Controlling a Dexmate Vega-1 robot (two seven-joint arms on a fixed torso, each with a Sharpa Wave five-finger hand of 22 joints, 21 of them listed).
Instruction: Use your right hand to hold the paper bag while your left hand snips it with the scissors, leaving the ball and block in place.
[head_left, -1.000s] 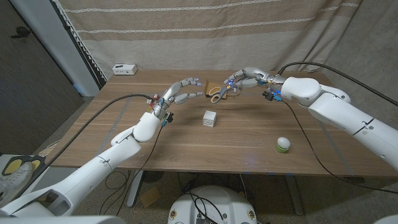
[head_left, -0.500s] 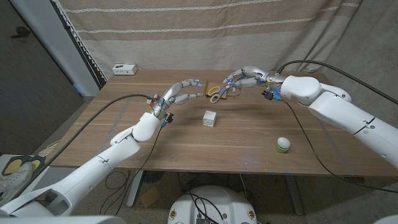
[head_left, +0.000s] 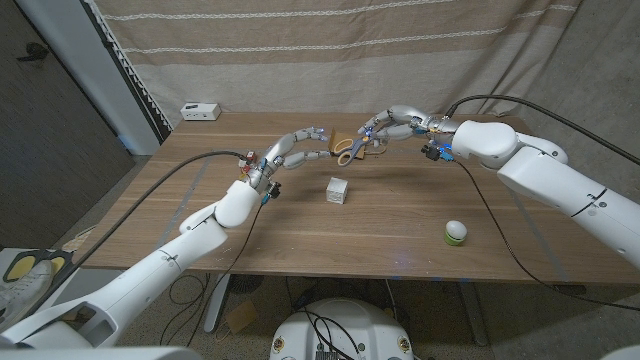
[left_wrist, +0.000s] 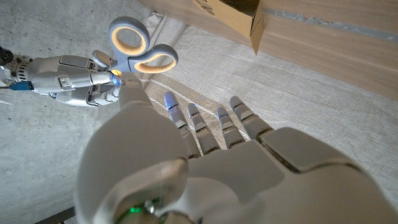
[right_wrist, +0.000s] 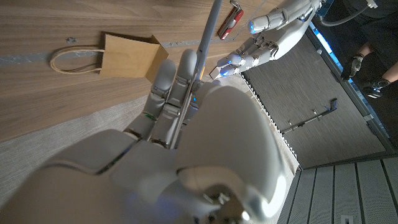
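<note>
My right hand (head_left: 392, 124) hangs over the far middle of the bench (head_left: 300, 230) with its fingers closed around the scissors (head_left: 350, 150). In my left wrist view the pale loop handles (left_wrist: 140, 50) stick out past the fingers, and in my right wrist view the blades (right_wrist: 208, 34) run out between my fingers (right_wrist: 171, 81). My left hand (head_left: 292, 148) reaches toward the scissors from the left, fingers spread apart and holding nothing; its fingertips (right_wrist: 249, 53) are near the loop handles but I cannot tell whether they touch them. The brown paper bag (right_wrist: 130, 56) lies flat on the bench under the scissors, its loop handle (right_wrist: 74, 60) lying on the wood, and neither hand touches it. The white block (head_left: 337, 190) sits near the middle of the bench. The ball (head_left: 456, 232) rests near the front right, well apart from both hands.
</note>
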